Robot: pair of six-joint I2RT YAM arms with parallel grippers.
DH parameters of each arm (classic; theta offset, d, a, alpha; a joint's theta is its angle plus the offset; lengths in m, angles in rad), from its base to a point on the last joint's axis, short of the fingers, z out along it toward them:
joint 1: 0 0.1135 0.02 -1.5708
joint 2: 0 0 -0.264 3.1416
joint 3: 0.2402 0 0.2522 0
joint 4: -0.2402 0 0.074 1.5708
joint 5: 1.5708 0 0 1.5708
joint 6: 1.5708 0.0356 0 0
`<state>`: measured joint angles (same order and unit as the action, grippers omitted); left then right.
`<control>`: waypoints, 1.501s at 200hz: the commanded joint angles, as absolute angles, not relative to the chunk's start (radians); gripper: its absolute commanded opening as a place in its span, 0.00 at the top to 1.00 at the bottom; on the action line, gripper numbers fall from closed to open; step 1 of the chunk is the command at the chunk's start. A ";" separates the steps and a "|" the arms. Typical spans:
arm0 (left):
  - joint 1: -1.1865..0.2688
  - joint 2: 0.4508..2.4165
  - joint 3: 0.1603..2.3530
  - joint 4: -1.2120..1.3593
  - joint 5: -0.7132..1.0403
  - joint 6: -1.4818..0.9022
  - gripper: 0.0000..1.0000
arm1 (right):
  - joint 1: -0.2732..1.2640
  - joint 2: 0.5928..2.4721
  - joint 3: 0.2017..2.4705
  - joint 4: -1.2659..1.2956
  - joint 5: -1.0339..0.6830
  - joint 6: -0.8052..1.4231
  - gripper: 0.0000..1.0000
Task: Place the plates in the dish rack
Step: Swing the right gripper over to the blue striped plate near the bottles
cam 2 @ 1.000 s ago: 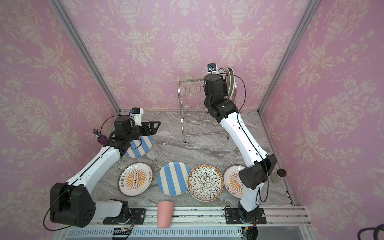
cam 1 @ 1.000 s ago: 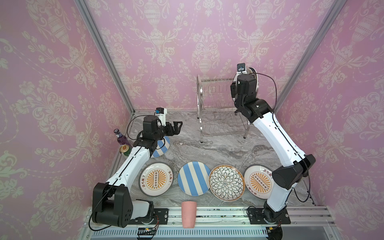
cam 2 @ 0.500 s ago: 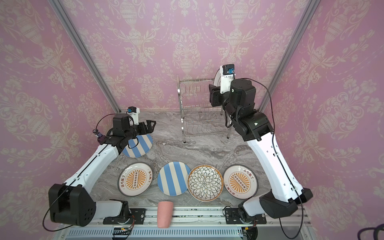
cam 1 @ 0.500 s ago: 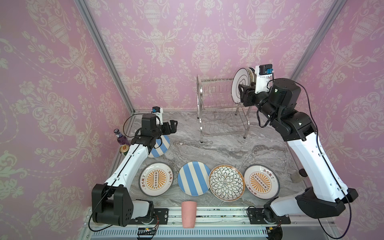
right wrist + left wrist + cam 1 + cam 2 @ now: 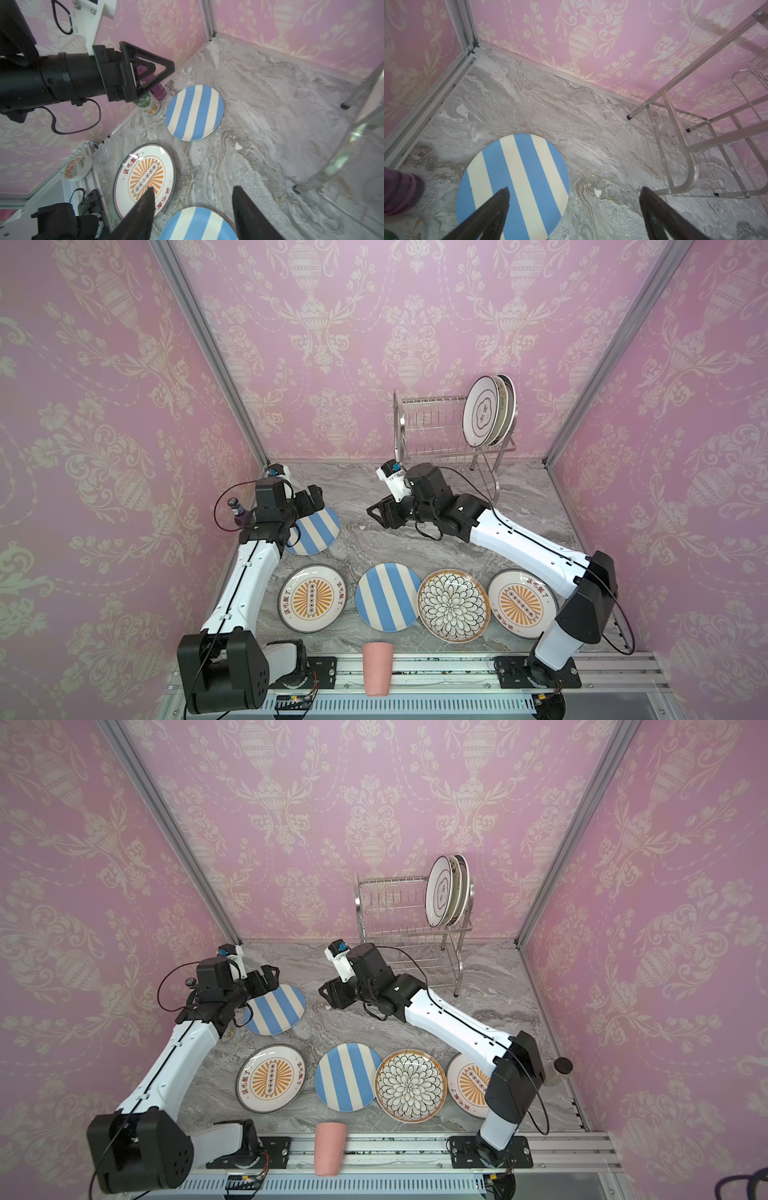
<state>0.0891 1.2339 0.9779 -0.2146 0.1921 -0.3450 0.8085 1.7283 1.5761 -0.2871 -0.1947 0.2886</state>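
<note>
Five plates lie flat on the table. Nearest the rail stands a pink cup (image 5: 377, 668). Just beyond it is a row of four plates: a sunburst plate (image 5: 312, 598), a striped plate (image 5: 387, 596), a petal plate (image 5: 453, 605) and a second sunburst plate (image 5: 521, 603), partly covered by the right arm.

Beyond the row, both grippers hang above the table.

- The right gripper (image 5: 374, 514) is empty with its jaws apart. It points toward the left arm. In the right wrist view the near striped plate shows between its fingers (image 5: 192, 188), and the left tip overlaps the first sunburst plate.
- The left gripper (image 5: 574, 189) is also empty with its jaws spread wide. It sits directly over the far striped plate (image 5: 316, 533). One finger (image 5: 492, 207) is above the plate face; the other is past the rim, above bare table.

The left arm is judged the nearer arm for this plate. The plate lies flat below the fingers, so only its rim offers a grip. The rim nearest the rack already falls between the jaws; a descent with a tilt should catch it.

Farthest back, the dish rack (image 5: 428, 398) stands against the wall. Its upper tier holds upright plates (image 5: 482, 410) at the end away from the left gripper, apparently three, although their edges overlap. The other slots are free.
</note>
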 commanded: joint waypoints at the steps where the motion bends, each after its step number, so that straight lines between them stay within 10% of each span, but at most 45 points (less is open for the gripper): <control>1: 0.103 1.276 0.951 -0.187 0.192 -0.372 0.01 | 0.822 1.824 1.538 -0.054 -0.302 0.478 0.41; 118: 0.106 1.681 1.107 -0.151 0.014 -0.264 0.00 | 0.835 2.323 1.823 -0.019 -0.329 0.788 0.43; 300: 0.156 1.884 1.235 -0.198 -0.061 -0.185 0.01 | 0.824 2.518 1.971 0.005 -0.343 0.916 0.38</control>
<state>0.1368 1.8511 1.2114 -0.1661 -0.0658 -0.2176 0.8310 2.4844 1.9327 -0.0109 -0.3264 0.8879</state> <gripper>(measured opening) 0.994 0.618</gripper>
